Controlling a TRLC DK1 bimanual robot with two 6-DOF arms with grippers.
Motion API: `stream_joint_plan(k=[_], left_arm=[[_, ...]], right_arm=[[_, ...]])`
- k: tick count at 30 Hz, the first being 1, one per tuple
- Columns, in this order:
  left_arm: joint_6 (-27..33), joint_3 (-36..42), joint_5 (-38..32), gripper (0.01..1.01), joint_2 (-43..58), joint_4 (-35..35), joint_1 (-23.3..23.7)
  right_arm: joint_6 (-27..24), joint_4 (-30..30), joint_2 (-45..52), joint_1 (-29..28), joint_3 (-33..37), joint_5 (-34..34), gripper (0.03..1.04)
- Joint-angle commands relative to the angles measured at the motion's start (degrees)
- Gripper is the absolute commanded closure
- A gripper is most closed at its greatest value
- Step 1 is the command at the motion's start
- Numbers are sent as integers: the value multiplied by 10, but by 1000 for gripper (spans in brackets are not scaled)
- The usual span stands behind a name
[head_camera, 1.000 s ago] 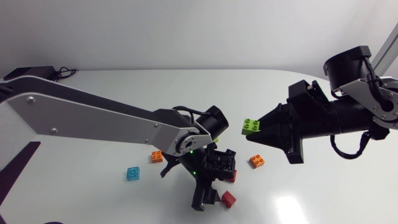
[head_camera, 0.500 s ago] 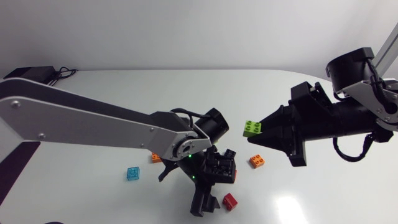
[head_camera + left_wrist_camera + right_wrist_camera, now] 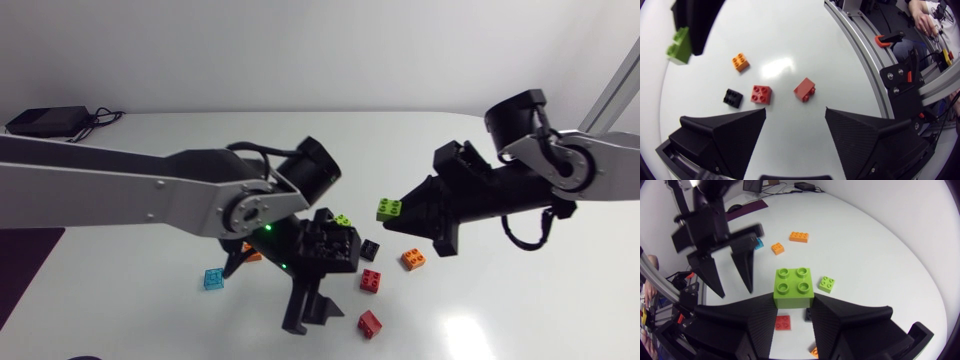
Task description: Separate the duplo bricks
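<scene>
Head view: mostly glossy white table top (image 3: 120, 300), with a straight far edge across the upper third, rounded off toward upper right. Behind it, a plain pale grey-white wall (image 3: 300, 50), bare and evenly lit. Soft diffuse lighting, with one blurry bright glare patch (image 3: 462, 335) on the table at lower right. At upper left on the far corner, a small flat black box (image 3: 40, 122) with thin black cables (image 3: 100, 117) trailing right. At left edge, mid-low, a dark purple flat mat (image 3: 22, 248). Same glare also visible on the white top in left wrist view (image 3: 777, 67).
</scene>
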Motion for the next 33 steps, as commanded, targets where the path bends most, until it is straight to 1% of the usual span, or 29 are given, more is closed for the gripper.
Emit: stream_joint_plan(k=[1, 2, 3, 6, 11, 14, 21, 23, 24, 25, 28, 29, 32, 33], left_arm=[[20, -28, 3, 210, -44, -15, 18], [20, -35, 3, 210, -55, -17, 22], [20, -42, 3, 210, -63, -17, 23], [20, -60, 3, 208, -78, -17, 24], [19, -70, 3, 207, -80, -17, 21], [19, -74, 3, 205, -83, -17, 18], [19, -70, 3, 203, -78, -16, 13], [19, -67, 3, 203, -72, -15, 10], [19, -65, 3, 203, -69, -15, 8], [20, -64, 3, 203, -66, -14, 7], [21, -57, 3, 202, -57, -13, 7], [21, -56, 3, 202, -52, -12, 7], [23, -45, 3, 200, -30, -11, 5], [26, -41, 3, 202, -21, -11, 2]], right_arm=[[26, 36, 58, 9, 30, 25, 790], [36, 59, 85, 10, 41, 40, 790], [44, 70, 108, 10, 56, 46, 790], [48, 74, 187, 12, 108, 68, 790], [65, 110, 283, 26, 157, 119, 789], [74, 114, 336, 24, 188, 128, 784], [78, 126, 388, 27, 204, 142, 774], [78, 129, 398, 26, 205, 142, 756], [77, 131, 399, 25, 203, 142, 705], [76, 131, 399, 24, 201, 142, 605], [74, 125, 399, 24, 198, 142, 221], [74, 125, 398, 24, 197, 142, 152], [72, 122, 389, 19, 193, 142, 79], [72, 122, 383, 15, 190, 142, 75]])
